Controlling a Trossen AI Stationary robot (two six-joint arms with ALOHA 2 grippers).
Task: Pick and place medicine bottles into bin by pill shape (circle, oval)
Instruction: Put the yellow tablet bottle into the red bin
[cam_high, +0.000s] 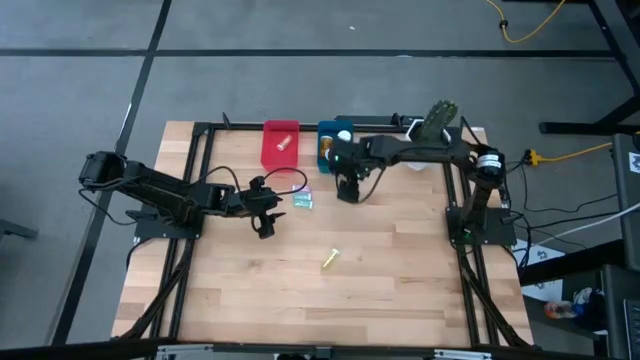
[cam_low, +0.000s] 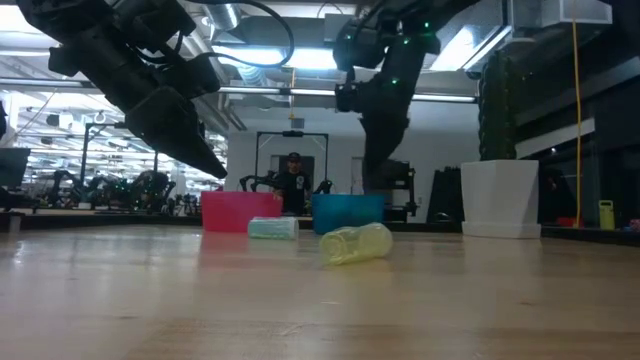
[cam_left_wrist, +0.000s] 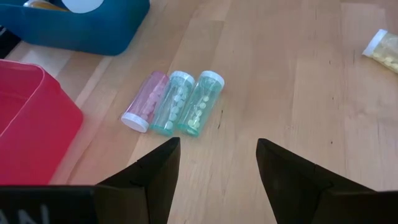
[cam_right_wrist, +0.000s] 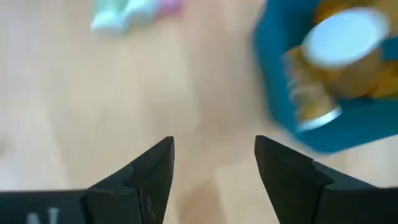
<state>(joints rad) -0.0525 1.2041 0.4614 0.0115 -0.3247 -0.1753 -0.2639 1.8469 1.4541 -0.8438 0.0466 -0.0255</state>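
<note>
Three small bottles lie on their sides, side by side, on the wooden table: a pink one (cam_left_wrist: 144, 102) and two teal ones (cam_left_wrist: 171, 102) (cam_left_wrist: 200, 102), seen as a cluster (cam_high: 303, 201). A yellow bottle (cam_high: 330, 259) lies alone nearer the front. My left gripper (cam_left_wrist: 217, 146) hovers open just short of the cluster (cam_high: 265, 225). My right gripper (cam_right_wrist: 214, 146) is open and empty above bare table, beside the blue bin (cam_right_wrist: 348, 124), which holds orange, white-capped bottles (cam_right_wrist: 342, 43). The red bin (cam_high: 280, 145) holds one bottle (cam_high: 283, 143).
The red bin (cam_left_wrist: 31, 124) and blue bin (cam_high: 335, 140) stand side by side at the table's far edge. A white pot with a cactus (cam_high: 437, 125) stands at the far right. Open wood lies around the yellow bottle (cam_low: 357, 243) at the front.
</note>
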